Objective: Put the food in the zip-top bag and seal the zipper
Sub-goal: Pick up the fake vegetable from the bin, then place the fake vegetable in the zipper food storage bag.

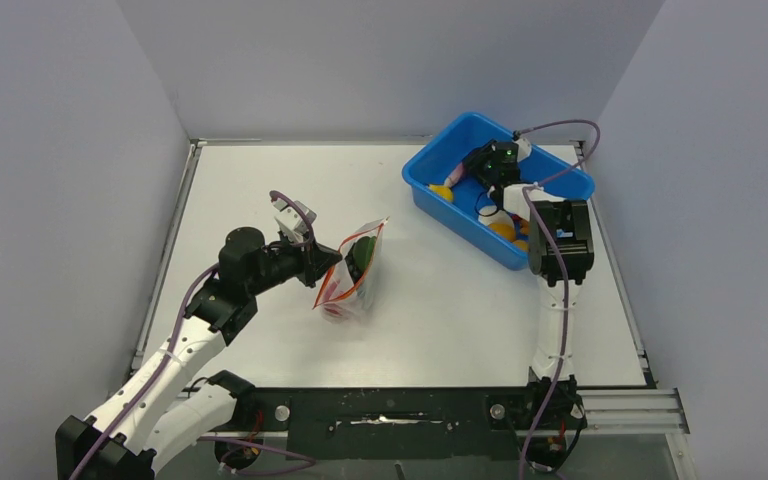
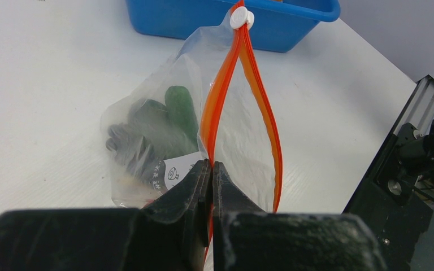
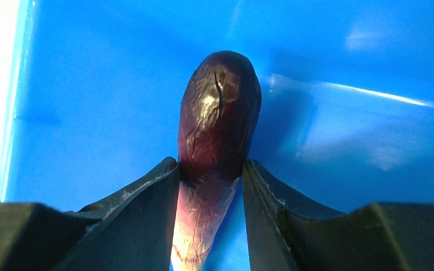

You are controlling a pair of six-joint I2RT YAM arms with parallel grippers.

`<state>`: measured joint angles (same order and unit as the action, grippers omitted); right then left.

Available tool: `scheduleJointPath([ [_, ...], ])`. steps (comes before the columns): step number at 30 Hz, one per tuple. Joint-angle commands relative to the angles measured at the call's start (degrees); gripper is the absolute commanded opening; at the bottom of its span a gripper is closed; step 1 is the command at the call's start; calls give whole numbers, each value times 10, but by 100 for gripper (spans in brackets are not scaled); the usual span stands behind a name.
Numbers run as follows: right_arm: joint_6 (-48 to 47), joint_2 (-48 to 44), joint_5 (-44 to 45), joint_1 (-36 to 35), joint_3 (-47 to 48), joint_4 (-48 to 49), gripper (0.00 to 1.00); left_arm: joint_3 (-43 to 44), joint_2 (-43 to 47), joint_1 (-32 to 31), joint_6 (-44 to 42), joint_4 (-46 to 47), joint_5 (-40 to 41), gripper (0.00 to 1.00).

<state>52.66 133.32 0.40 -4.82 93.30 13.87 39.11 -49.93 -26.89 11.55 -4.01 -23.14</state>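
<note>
The clear zip-top bag stands on the table left of centre, its mouth facing up. My left gripper is shut on one side of the red-orange zipper. The zipper's two strips are spread apart, and a white slider sits at the far end. Inside the bag lie a green piece and dark grapes. My right gripper is down in the blue tub, shut on a dark purple eggplant with a pale end. More yellow and orange food lies in the tub.
The blue tub stands at the back right, near the table's right edge and the wall. Purple cables loop over the right arm. A black rail runs along the near edge between the arm bases.
</note>
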Motion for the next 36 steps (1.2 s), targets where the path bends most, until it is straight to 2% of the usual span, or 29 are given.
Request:
scheduleJointPath([
  [1,-40,-75,6,10,-33,45,31,2,5,4,-3,28,2,0],
  [24,-153,-296,3,26,-212,69,30,2,-9,5,-1,27,10,0],
  [36,-195,-441,-2,14,-274,37,30,14,-10,6,12,24,20,0],
])
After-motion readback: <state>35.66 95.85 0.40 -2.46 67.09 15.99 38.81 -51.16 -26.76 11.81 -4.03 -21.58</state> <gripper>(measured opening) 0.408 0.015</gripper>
